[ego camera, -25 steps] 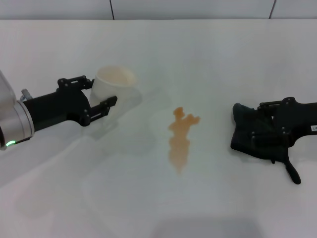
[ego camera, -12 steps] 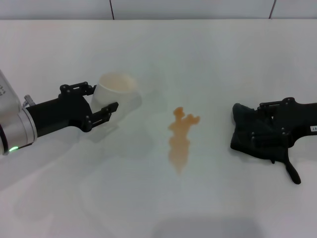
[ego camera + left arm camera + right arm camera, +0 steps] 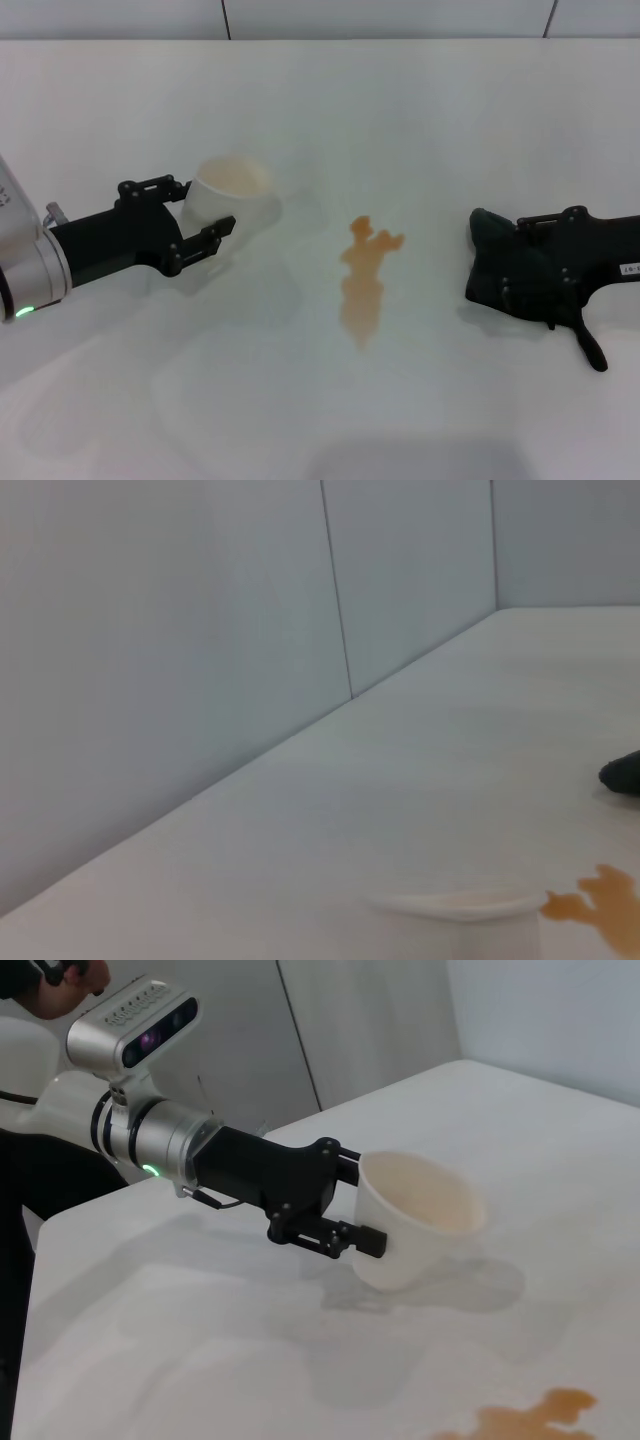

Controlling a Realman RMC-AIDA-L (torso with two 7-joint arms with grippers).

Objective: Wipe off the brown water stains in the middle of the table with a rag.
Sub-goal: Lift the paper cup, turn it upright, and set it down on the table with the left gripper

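Brown water stains [image 3: 362,283] sit untouched mid-bench [image 3: 420,110], so wiping hasn't started. Right gripper [image 3: 540,275] is over the rag [image 3: 500,265] at right; left gripper [image 3: 195,210] has its fingers around a paper cup [image 3: 232,190].

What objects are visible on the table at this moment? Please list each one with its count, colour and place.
brown water stains: one blotch, orange-brown, middle of the table.
paper cup: one, white with tan inside, left of the stains, between the left end effector's fingers.
rag: one, nearly black, right of the stains, under the right end effector.
table: one, white, under everything.
wall panels: grey, behind the table.
left end effector: black, around the cup.
right end effector: black, over the rag.
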